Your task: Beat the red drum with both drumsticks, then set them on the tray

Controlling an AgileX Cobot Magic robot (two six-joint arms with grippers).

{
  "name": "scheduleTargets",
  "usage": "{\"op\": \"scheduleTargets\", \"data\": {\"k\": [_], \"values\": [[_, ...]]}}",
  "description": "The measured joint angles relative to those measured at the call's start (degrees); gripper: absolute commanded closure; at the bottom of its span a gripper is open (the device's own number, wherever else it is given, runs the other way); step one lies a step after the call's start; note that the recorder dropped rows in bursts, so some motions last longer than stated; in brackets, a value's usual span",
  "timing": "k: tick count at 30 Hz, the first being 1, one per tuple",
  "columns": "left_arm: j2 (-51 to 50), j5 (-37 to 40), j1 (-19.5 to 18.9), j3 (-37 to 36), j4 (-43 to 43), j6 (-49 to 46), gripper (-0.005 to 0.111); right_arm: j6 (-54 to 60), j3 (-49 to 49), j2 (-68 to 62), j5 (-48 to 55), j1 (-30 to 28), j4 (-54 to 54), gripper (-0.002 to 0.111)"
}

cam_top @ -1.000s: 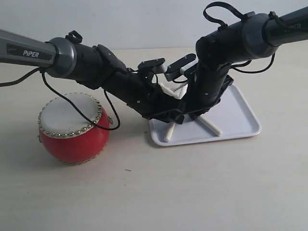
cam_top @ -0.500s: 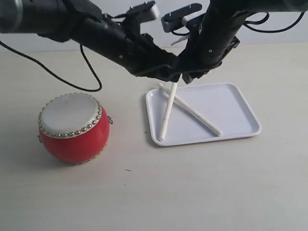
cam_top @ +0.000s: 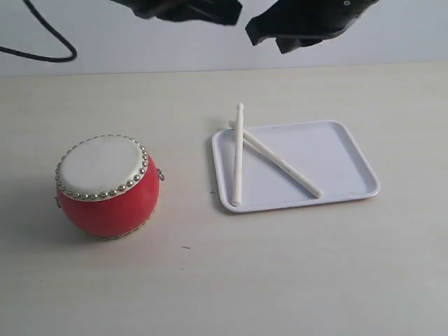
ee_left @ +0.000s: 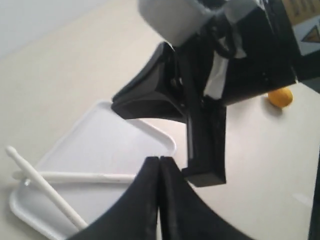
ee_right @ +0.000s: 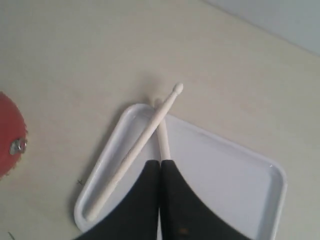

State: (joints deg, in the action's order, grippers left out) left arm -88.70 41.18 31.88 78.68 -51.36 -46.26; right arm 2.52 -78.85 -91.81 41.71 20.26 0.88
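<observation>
- Exterior view, from the left: the red drum (cam_top: 106,185) sits upright on the surface (cam_top: 210,280), well apart from the tray. Its off-white skin faces up inside the ring of studs, and it has not shifted.
- The left fingers (ee_left: 147,200) stood apart low over the tray a second ago. Now they are pressed together on nothing, lifted to the top edge of the view.
- The drumsticks (cam_top: 238,157) lie loose on the tray (cam_top: 343,157), crossed near its far left corner. One has settled flat with its rounded tip poking past the far rim; the other runs diagonally toward the near rim.
- The right fingers (ee_right: 147,200) have likewise closed empty and risen clear of the tray.
- My read: both sticks are released, so the put-down looks done. Only that overhanging tip gives me pause.
</observation>
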Motion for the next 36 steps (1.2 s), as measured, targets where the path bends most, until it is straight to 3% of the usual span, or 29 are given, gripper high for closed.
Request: {"op": "scheduleTargets", "data": {"k": [10, 21, 28, 36], "values": [[25.3, -20.1, -0.1, -18.1, 1.4, -3.0, 0.107, 0.3, 14.7, 19.6, -16.7, 0.0, 5.7, 0.108], [51.8, -44.3, -0.1, -46.3, 1.6, -5.7, 0.107, 0.7, 34.0, 39.5, -32.1, 0.0, 7.5, 0.108], [63.1, -48.9, -0.1, -58.4, 1.6, -1.4, 0.107, 0.7, 49.5, 52.5, -43.9, 0.0, 8.2, 0.108], [73.3, -49.9, -0.1, -67.8, 1.5, 4.0, 0.107, 0.6, 61.3, 64.1, -49.5, 0.0, 8.3, 0.108]]}}
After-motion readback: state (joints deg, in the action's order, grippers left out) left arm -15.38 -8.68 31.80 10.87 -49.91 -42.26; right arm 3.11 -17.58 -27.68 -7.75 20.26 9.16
